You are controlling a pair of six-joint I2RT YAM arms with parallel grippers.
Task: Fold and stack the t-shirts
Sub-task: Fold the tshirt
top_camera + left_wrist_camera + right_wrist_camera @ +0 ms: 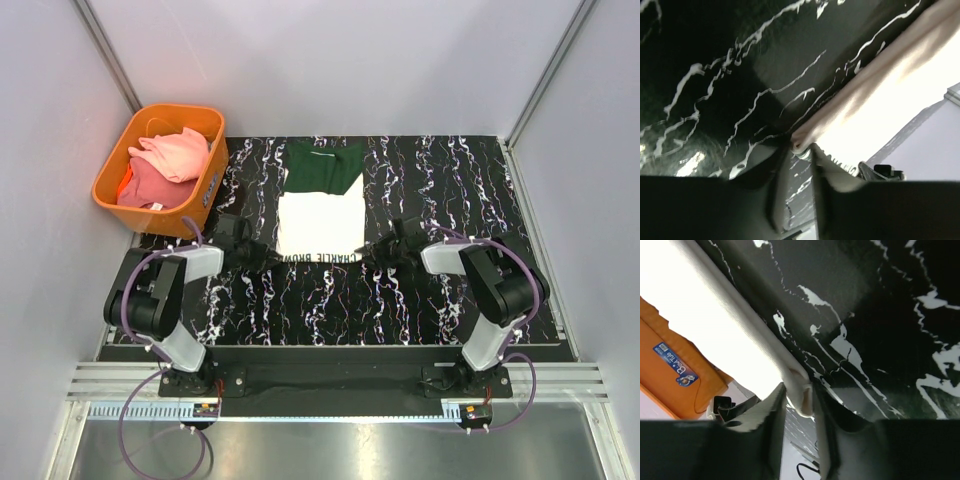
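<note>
**A:** Top external view first. Where does the tee lie against the end effectors?

**B:** The tee (318,225) lies flat between them, cream part nearer, green part beyond. The left end effector (268,256) is at its near left corner and the right end effector (368,250) at its near right corner. Both are low on the worktop (430,180).

**A:** And the fingers?

**B:** In the left wrist view the fingers (774,195) stand a narrow gap apart, with the cream corner in that gap at their tips. The right wrist view shows the same: a rolled cream corner between its fingers (769,415), touching one of them. I cannot tell whether either has clamped the cloth.

**A:** Edges, and room to move?

**B:** The near hem, with black lettering, runs from one end effector to the other. Open worktop lies behind both, toward the bases, and outward of each. Far beyond the left one and to its left, an orange basket (120,205) holds the other tees (165,160), pink and coral, well apart from the tee.

**A:** Surface and room?

**B:** The worktop is black with white marble veins, glossy up close. Pale walls (350,60) close three sides. A metal rail (330,378) carries the arm bases.
</note>
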